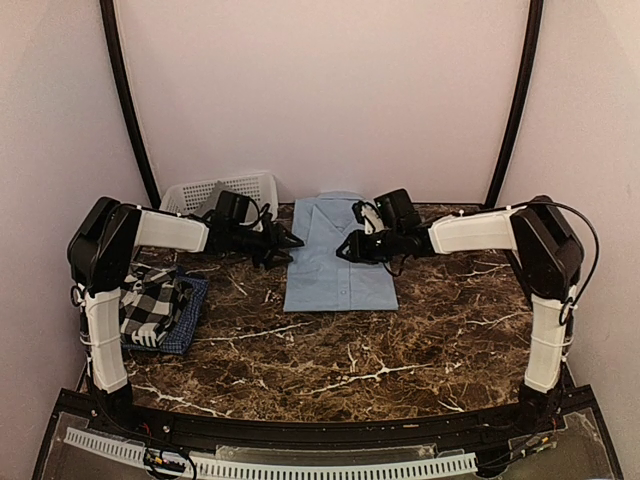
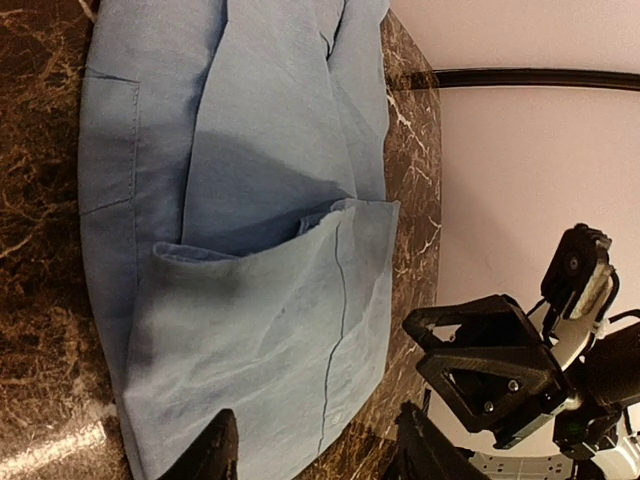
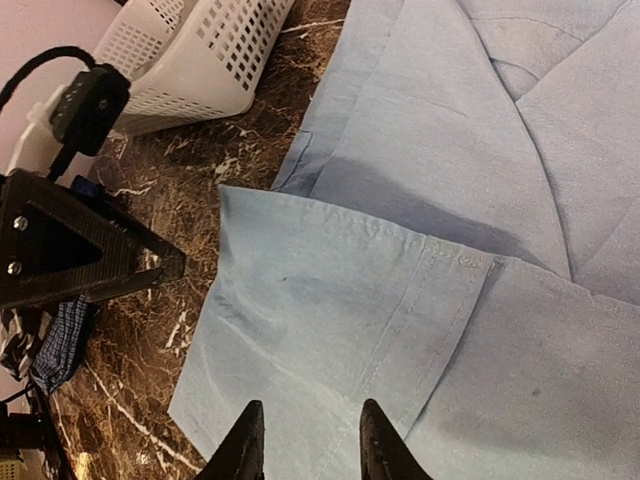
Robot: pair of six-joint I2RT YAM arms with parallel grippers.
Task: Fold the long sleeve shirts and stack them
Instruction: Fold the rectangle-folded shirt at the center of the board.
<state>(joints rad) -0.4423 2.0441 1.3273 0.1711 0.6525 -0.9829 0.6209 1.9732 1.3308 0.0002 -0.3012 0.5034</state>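
Light blue shirt (image 1: pixel 340 270) flat on table (image 1: pixel 400 340) between both arms, left gripper (image 1: pixel 287 250) and right gripper (image 1: pixel 343 250) jaws parted, holding nothing, checked shirts (image 1: pixel 150 305) piled at left, plain overhead, a sliver in right wrist view.

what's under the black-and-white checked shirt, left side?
A dark blue shirt, its edge showing on the table. Anything between or beneath them is covered.

Left arm (image 1: pixel 170 230) reaches toward 3 o'clock, right arm (image 1: pixel 470 232) toward 9. Left gripper (image 1: pixel 288 242) and right gripper (image 1: pixel 346 250) nose-to-nose, near, jaws parted, empty.
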